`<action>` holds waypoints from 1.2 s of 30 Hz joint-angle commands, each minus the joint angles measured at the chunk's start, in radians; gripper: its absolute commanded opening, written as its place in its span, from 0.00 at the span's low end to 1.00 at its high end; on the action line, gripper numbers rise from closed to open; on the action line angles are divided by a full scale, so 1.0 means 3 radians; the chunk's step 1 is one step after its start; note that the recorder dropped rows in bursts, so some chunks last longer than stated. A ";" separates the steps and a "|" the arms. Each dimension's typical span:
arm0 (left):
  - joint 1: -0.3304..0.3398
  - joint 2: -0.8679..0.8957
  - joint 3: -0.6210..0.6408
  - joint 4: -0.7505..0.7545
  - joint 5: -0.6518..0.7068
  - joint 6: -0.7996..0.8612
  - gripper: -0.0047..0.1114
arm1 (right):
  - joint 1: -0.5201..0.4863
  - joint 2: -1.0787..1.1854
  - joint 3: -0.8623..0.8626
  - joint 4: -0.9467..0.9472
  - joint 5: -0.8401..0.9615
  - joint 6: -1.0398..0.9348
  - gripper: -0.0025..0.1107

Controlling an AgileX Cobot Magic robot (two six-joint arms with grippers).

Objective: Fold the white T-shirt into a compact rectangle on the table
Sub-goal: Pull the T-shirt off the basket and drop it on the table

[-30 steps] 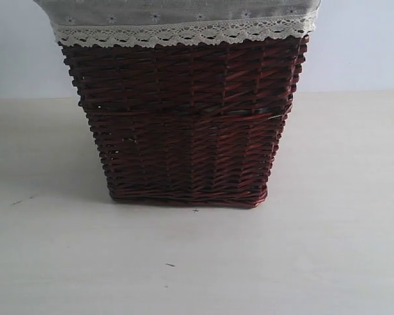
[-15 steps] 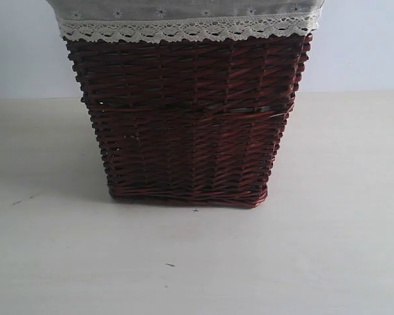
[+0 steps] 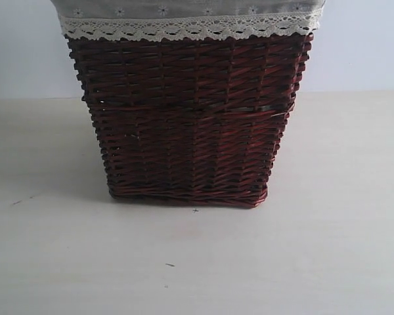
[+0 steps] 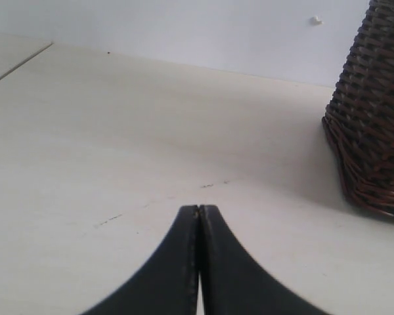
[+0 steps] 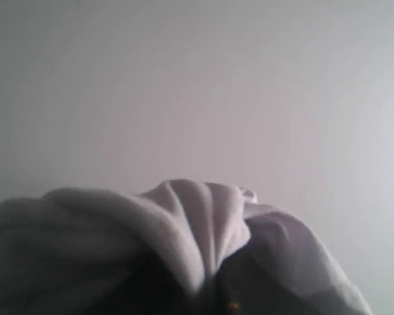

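In the right wrist view, bunched white T-shirt (image 5: 197, 223) cloth drapes over my right gripper (image 5: 209, 292). Its dark fingers are pinched together on a fold, held up against a plain pale wall. A tiny orange speck shows low in the cloth. The shirt's lettering is hidden. My left gripper (image 4: 199, 209) is shut with nothing in it, its black tips touching. It sits low over the pale beige table (image 4: 118, 131), to the side of the wicker basket (image 4: 374, 118). Neither gripper nor the shirt shows in the exterior view.
A dark red-brown wicker basket (image 3: 190, 125) stands mid-table (image 3: 315, 262). A grey lace-trimmed liner (image 3: 184, 13) is folded over its rim. A few dark specks mark the table in front of it. A pale wall runs behind.
The basket liner's lace edge has shifted slightly up and to the right at the top of the exterior view. The basket's base has not moved.
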 commanded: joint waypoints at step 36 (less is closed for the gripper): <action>-0.0017 -0.0018 -0.0002 0.0018 -0.0022 -0.0016 0.04 | 0.0002 -0.1074 0.3342 0.4520 0.1251 -0.0124 0.02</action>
